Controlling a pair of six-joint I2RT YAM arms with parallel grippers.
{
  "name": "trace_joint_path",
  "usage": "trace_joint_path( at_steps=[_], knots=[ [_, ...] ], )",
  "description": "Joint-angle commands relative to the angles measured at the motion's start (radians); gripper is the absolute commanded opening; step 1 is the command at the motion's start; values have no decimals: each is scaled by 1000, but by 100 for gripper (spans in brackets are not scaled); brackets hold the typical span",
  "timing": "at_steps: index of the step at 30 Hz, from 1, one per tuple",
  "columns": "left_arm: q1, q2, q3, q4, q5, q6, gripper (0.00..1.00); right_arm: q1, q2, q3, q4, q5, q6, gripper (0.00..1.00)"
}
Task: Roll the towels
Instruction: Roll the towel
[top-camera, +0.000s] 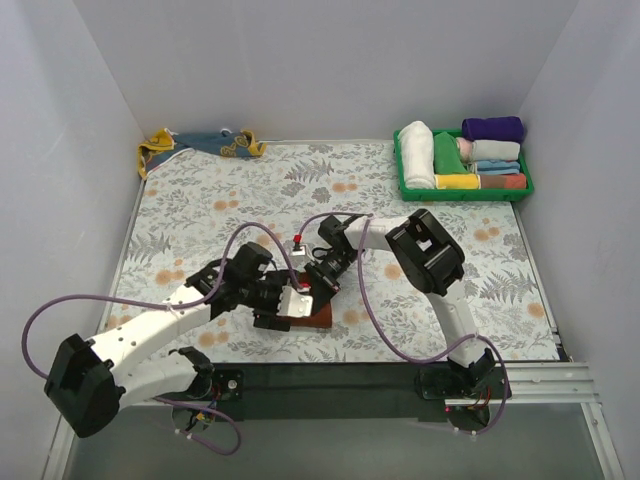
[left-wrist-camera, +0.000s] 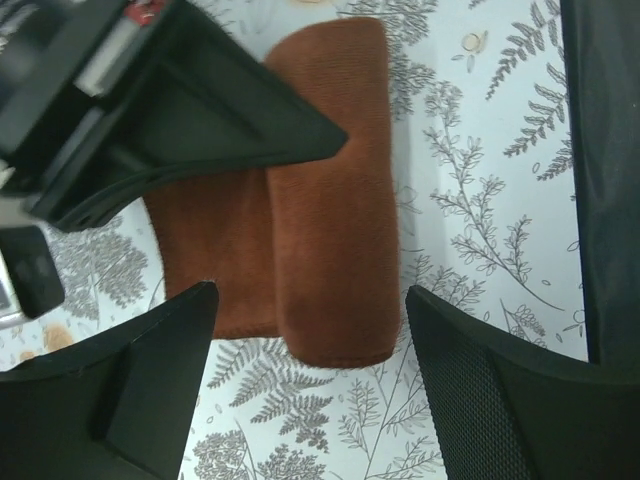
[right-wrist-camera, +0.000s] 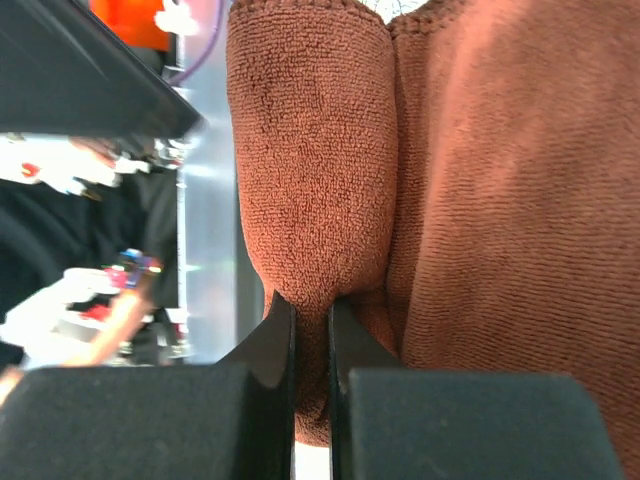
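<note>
The rust-brown towel lies partly rolled on the patterned table near the front middle. In the left wrist view its roll lies beside a flat part. My right gripper is shut on an edge of the roll, pinching the cloth between its fingertips; it also shows in the left wrist view. My left gripper is open and empty, its fingers straddling the near end of the roll from above. The mustard-yellow towel with blue-grey patches lies crumpled at the back left corner.
A green tray at the back right holds several rolled cloths, white, green, purple and others. Both arms and their purple cables crowd the front middle. White walls close the table on three sides.
</note>
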Motion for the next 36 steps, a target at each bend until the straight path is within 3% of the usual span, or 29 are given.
trace_joint_path(
  at_steps=[1, 7, 19, 23, 24, 25, 27, 28, 30, 36],
  knots=[
    [-108, -3, -39, 119, -160, -51, 72, -3, 87, -2, -94, 144, -15, 1],
    [-290, 51, -105, 225, -315, -123, 73, -22, 152, 38, -109, 143, -2, 1],
    [-372, 138, -222, 380, -469, -96, 62, -42, 235, 77, -106, 166, 3, 1],
    [-380, 180, -239, 400, -504, -79, 48, -46, 247, 92, -108, 175, 8, 1],
    [-380, 195, -236, 395, -489, -85, 32, -48, 244, 92, -106, 183, 8, 1],
    [-380, 200, -218, 365, -482, -93, 24, -51, 230, 92, -106, 190, 9, 1],
    [-380, 217, -195, 325, -421, -108, 5, -60, 203, 86, -105, 222, 11, 12],
    [-380, 224, -178, 284, -409, -109, 0, -77, 165, 86, -103, 230, 14, 16],
    [-372, 250, -165, 240, -389, -102, 0, -100, 123, 100, -103, 244, 40, 21],
    [-234, 357, -32, 49, -127, -65, 0, -218, -46, 161, -108, 308, 95, 45]
  ],
)
